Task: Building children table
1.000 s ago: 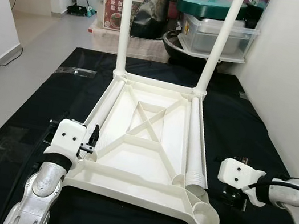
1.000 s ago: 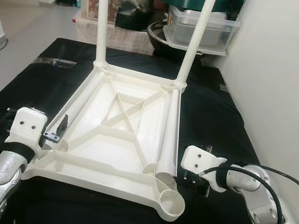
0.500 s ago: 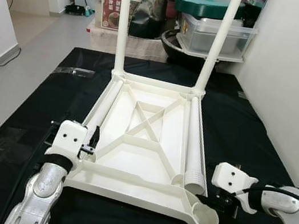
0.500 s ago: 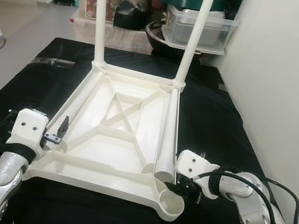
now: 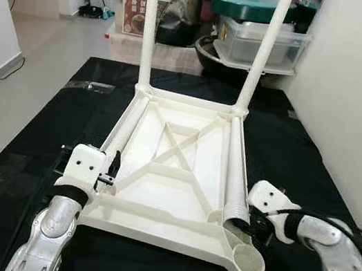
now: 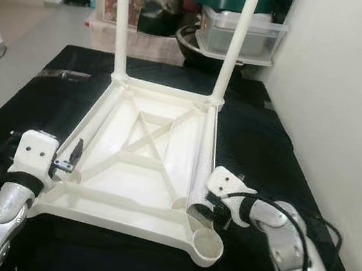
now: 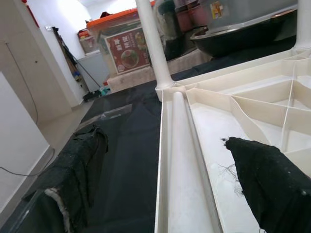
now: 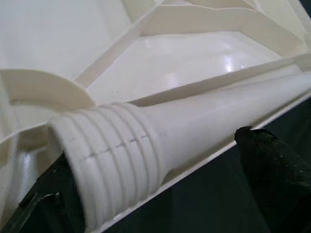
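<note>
Left tool (image 5: pixel 113 169) sits at the near-left corner of the upturned white tabletop (image 5: pixel 159 181), fingers spread wide, straddling the tabletop's left rim; one black finger (image 7: pixel 267 184) hangs over the inside tray. A loose leg (image 7: pixel 182 160) lies in the channel straight ahead of this tool, running toward the far-left upright leg (image 5: pixel 149 25). Tabletop rests underside-up on a black mat (image 5: pixel 31 151), ribs forming an X in the middle. Second upright leg (image 5: pixel 265 48) at the far-right corner. Right tool (image 6: pixel 204 210) is at the near-right side, one finger in the open threaded end of another loose leg (image 8: pixel 146 141), the other outside it, lying along the right rim; contact not clear, can't tell if it's gripping. Empty round socket (image 5: pixel 248 262) just beside that tool at the near-right corner.
</note>
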Available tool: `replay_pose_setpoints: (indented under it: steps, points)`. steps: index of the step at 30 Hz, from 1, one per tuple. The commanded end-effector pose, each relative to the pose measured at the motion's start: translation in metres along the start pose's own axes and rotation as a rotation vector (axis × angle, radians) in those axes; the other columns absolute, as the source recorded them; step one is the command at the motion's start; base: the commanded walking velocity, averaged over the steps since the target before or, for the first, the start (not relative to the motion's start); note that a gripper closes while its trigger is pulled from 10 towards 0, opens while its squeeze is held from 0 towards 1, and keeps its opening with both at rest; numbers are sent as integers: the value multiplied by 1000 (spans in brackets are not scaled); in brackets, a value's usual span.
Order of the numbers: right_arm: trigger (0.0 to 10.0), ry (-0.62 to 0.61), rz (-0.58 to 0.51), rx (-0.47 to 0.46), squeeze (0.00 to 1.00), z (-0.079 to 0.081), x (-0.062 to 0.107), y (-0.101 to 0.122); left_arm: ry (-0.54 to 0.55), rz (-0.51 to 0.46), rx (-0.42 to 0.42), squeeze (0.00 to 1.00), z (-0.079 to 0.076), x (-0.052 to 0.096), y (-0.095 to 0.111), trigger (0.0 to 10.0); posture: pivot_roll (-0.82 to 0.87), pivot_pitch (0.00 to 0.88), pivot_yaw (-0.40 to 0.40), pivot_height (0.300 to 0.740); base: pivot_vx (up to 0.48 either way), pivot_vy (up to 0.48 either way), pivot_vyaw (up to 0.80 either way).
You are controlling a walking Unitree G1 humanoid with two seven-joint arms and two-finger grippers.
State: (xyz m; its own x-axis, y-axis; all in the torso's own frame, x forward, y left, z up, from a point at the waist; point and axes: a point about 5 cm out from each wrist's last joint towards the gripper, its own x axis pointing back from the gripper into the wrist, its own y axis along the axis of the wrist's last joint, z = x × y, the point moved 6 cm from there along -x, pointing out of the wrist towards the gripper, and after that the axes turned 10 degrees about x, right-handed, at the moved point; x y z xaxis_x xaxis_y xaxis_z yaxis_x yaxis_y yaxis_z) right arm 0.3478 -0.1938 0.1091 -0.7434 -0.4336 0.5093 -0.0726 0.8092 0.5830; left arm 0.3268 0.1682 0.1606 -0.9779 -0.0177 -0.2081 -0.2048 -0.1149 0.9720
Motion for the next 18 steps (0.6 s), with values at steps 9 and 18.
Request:
replay_pose_setpoints:
  steps: [9, 18]
  points:
    - [9922, -313, 58, 4, 0, -44, 7, -6, 1, 6, -19, 0, 0, 0, -4, 10000, 5, 0, -29, 740, 0, 0, 0]
    - [0, -504, -91, -129, 0, -64, 16, 18, -1, 4, -28, 0, 0, 0, -4, 10000, 8, 0, -29, 740, 0, 0, 0]
